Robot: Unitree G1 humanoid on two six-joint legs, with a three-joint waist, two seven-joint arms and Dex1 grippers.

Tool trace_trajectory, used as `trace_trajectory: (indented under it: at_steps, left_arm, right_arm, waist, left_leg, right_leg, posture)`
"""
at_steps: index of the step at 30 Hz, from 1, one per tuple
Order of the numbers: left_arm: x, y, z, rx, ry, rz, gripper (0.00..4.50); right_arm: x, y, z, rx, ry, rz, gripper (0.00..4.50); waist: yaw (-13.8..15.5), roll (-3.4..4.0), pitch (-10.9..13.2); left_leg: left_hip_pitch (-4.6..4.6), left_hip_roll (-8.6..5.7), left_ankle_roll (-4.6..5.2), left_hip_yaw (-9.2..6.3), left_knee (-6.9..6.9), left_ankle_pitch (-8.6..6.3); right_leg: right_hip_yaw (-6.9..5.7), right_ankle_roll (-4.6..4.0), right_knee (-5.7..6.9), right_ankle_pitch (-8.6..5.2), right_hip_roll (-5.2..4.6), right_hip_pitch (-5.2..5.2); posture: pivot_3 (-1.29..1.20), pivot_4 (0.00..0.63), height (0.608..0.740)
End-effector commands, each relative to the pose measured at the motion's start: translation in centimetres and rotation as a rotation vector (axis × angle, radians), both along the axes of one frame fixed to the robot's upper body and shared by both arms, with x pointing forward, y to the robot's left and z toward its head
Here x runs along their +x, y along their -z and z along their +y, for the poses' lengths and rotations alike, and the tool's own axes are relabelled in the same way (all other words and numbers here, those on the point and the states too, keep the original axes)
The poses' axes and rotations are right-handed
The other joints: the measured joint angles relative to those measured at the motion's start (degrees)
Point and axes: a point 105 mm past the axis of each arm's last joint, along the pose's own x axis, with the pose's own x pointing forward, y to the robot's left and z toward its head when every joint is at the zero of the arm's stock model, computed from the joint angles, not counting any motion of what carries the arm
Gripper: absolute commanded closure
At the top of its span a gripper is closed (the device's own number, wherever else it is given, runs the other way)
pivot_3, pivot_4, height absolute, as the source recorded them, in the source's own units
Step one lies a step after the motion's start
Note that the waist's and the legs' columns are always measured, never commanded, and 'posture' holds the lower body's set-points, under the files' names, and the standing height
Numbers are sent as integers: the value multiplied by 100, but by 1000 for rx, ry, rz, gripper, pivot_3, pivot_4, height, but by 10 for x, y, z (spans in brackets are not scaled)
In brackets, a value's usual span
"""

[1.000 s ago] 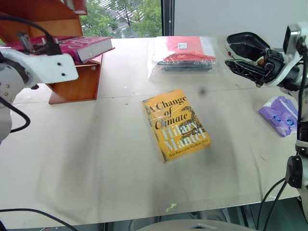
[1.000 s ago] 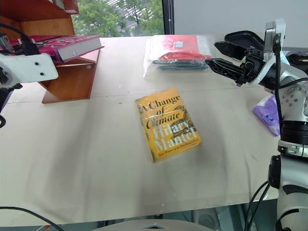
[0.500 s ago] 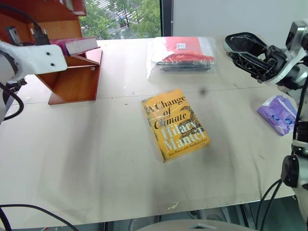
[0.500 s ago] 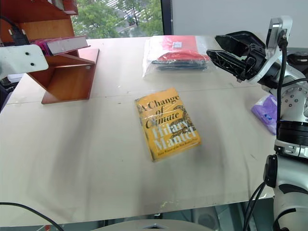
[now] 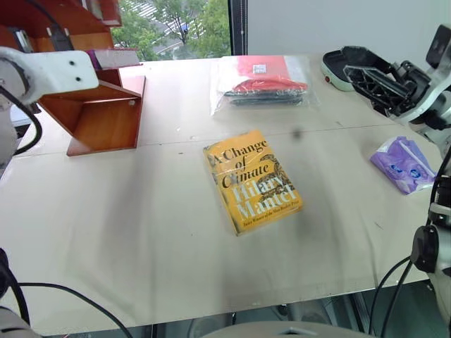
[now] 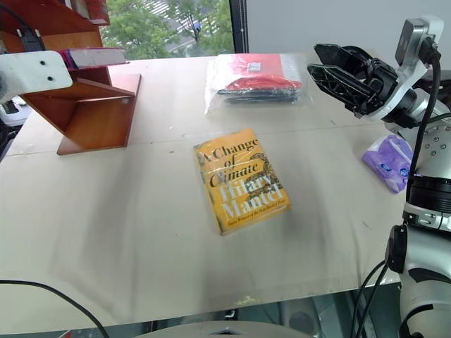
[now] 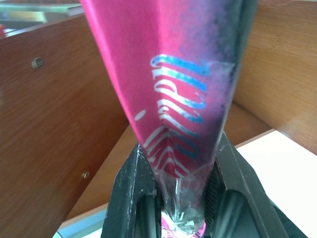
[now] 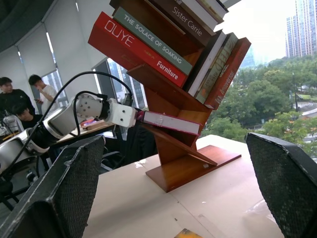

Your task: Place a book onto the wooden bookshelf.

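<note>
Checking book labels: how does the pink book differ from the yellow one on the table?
The pink book is held off the table by the shut left gripper, at the wooden bookshelf; the yellow book lies flat and untouched on the table. Magenta cover versus yellow. Both are paperbacks.

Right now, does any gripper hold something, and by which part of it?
The left gripper holds the pink book, its fingers clamped on one narrow end. The right gripper is open and holds nothing.
</note>
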Motion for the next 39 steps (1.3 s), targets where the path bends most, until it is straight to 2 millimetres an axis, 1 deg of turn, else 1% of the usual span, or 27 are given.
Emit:
trace_trajectory:
  at_steps: [1, 3, 5, 7, 8, 9, 10, 11, 12, 17, 19, 23, 25, 29, 31, 35, 37, 38, 39]
  left_arm:
    - [-8, -23, 13, 14, -57, -69, 4078]
    - [-8, -25, 14, 14, -62, -74, 4078]
    - [-7, -25, 15, 13, -63, -75, 3009]
    - [-6, -27, 15, 13, -62, -79, 2196]
    - [-6, -27, 15, 13, -62, -80, 1550]
    - [-5, -28, 15, 12, -61, -83, 1098]
    - [-5, -29, 15, 9, -60, -88, 899]
    - [-4, -30, 15, 7, -61, -92, 539]
    - [-4, -31, 16, 5, -62, -95, 63]
    - [-12, -35, 24, 0, -82, -117, 21]
    - [-19, -36, 26, -10, -89, -126, 21]
    - [-36, -40, 22, -39, -85, -156, 21]
    - [-46, -40, 17, -76, -78, -171, 21]
    - [-69, -47, -5, -183, -10, -237, 21]
    - [-76, -49, -21, -328, 91, -282, 21]
    - [-94, -58, -49, -472, 283, -335, 21]
    - [-95, -60, -66, -712, 426, -421, 21]
    - [-92, -48, -76, -858, 481, -404, 21]
    - [-90, -34, -87, -965, 534, -355, 21]
  right_arm:
    - [-11, -17, 1, 12, -38, -66, 0]
    - [-11, -15, 1, 9, -37, -66, 0]
    - [-11, -13, 2, 2, -38, -66, 0]
    - [-11, -12, 3, 1, -39, -67, 0]
    - [-11, -12, 3, 1, -40, -68, 0]
    - [-11, -12, 3, 0, -39, -69, 0]
    - [-10, -12, 3, 0, -37, -69, 0]
    - [-10, -11, 3, -1, -35, -69, 0]
    - [-10, -10, 3, -3, -32, -71, 0]
    - [-9, -9, 3, -6, -22, -73, 0]
    - [-9, -8, 2, -7, -17, -73, 0]
    - [-7, -8, -1, -18, 3, -68, 0]
    - [-5, -6, -5, -36, 19, -64, 0]
    - [-2, -4, -17, -71, 58, -57, 0]
    - [-5, 1, -22, -91, 59, -60, 0]
    - [-14, 27, -27, -134, 72, -59, 0]
    - [-15, 55, -32, -200, 120, -29, 0]
    - [-15, 70, -35, -228, 152, -13, 0]
    - [-14, 83, -37, -251, 181, 0, 0]
  waist:
    - [0, 0, 0]
    - [-1, -1, 0]
    - [-3, -1, 0]
    - [11, -2, -1]
    - [15, -3, -1]
    - [17, -4, -2]
    - [26, -6, -3]
    - [36, -6, -4]
    - [46, -7, -4]
    - [34, -9, -5]
    - [22, -9, -5]
    - [10, -10, -5]
    - [19, -9, -5]
    - [63, -10, -5]
    - [87, -10, -5]
    - [105, -20, -12]
    - [147, -19, -14]
    - [177, -16, -19]
    - [181, -17, -28]
  left_leg:
    - [0, 0, 0, 0, 0, 0]
    - [-2, 0, 0, 2, 0, 0]
    - [-1, -1, 0, 6, 0, 0]
    - [-1, -1, 0, 6, 0, 0]
    - [-1, -1, 0, 3, 0, 0]
    - [-2, -1, 0, 2, 0, 0]
    - [-2, -2, 0, 2, 1, 0]
    - [-2, -3, 0, 1, 3, 0]
    - [-3, -7, 1, -1, 4, 0]
    - [-4, -12, 1, -4, 9, 0]
    - [-4, -12, 1, -5, 8, 0]
    - [-8, -10, 1, -4, 7, 0]
    - [-9, -10, 2, -4, 6, -1]
    - [-10, -10, 2, -6, 6, -1]
    - [-11, -10, 2, -8, 8, -1]
    - [-9, -5, 1, -14, 11, -1]
    - [-8, -6, 1, -12, 12, -1]
    - [-8, -7, 1, -10, 23, -1]
    - [-5, -8, 1, -9, 25, -1]
  right_leg:
    - [0, 0, -1, 0, 0, 0]
    - [-1, 0, -3, 0, -2, -1]
    - [-1, 0, -3, 0, -5, -2]
    - [-1, 0, -3, 0, -5, -3]
    - [-5, 0, -2, 0, -5, -3]
    - [-6, 0, -2, 0, -5, -2]
    - [-7, 0, -2, 0, -5, -2]
    - [-7, 0, -1, 0, -8, -1]
    - [-9, 0, -1, 0, -10, -1]
    - [-11, 1, 0, 0, -16, 0]
    - [-11, 0, 1, 0, -17, -2]
    - [-10, 0, -2, 0, -18, -4]
    - [-11, 0, -3, 0, -19, -5]
    - [-14, 0, -5, 0, -20, -4]
    - [-18, 0, -6, 0, -20, -2]
    - [-25, 0, -3, 0, -19, 1]
    - [-22, 0, -3, 0, -21, 3]
    - [-21, 0, -6, 0, -21, 2]
    - [-21, 0, -4, 0, -22, 8]
  posture:
    - [0, 150, 740]
    - [0, 150, 740]
    - [0, 150, 740]
    - [0, 150, 740]
    - [0, 150, 740]
    - [0, 150, 740]
    - [0, 150, 740]
    - [0, 150, 740]
    - [0, 150, 740]
    - [0, 150, 740]
    - [0, 150, 740]
    - [0, 150, 740]
    - [0, 150, 740]
    - [0, 150, 740]
    - [0, 150, 740]
    - [0, 150, 740]
    - [0, 150, 740]
    - [0, 150, 740]
    - [0, 150, 740]
